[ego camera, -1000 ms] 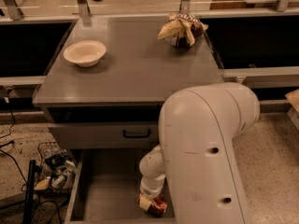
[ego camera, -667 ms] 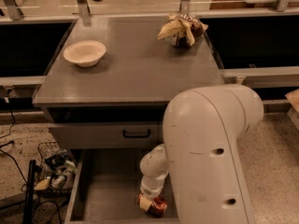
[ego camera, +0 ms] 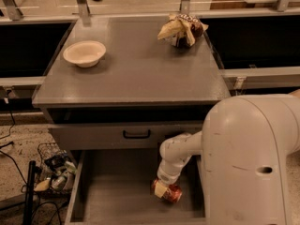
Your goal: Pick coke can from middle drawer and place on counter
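The coke can [ego camera: 169, 193] is red with silver ends and lies tilted on its side, low over the grey floor of the open middle drawer [ego camera: 117, 196], right of its middle. My gripper [ego camera: 161, 188] reaches down into the drawer from the white arm [ego camera: 248, 163] on the right and is shut on the can's left part. The grey counter [ego camera: 136, 74] lies above the drawers.
A cream bowl [ego camera: 84, 54] stands on the counter's left side and a brown-and-yellow snack bag [ego camera: 182, 29] at its back right. A shut drawer front with a black handle [ego camera: 136, 135] sits above the open drawer. A wire basket of clutter [ego camera: 54, 170] and cables lie on the floor at left.
My gripper and the coke can have moved together up and to the right inside the drawer. The big arm link has shifted to the right, uncovering more of the drawer.
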Available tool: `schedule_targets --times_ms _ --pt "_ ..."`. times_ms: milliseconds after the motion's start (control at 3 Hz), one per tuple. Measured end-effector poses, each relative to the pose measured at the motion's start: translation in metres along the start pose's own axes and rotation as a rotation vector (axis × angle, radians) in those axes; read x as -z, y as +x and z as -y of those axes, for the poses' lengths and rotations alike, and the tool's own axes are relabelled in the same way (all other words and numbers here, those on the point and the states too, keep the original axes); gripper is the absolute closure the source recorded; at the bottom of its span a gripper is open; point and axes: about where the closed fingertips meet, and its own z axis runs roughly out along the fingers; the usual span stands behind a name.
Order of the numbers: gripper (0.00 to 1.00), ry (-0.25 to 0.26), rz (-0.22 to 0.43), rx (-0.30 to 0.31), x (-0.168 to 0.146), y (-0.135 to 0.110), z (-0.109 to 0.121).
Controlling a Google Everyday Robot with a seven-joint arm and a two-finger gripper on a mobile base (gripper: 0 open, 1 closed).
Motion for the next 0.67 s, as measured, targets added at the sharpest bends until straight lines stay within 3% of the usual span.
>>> schedule_targets --times_ms 333,667 --pt "1.0 -0.001 0.0 0.001 0.0 0.0 0.0" --pt "1.0 0.005 0.022 0.023 0.026 0.005 -0.002"
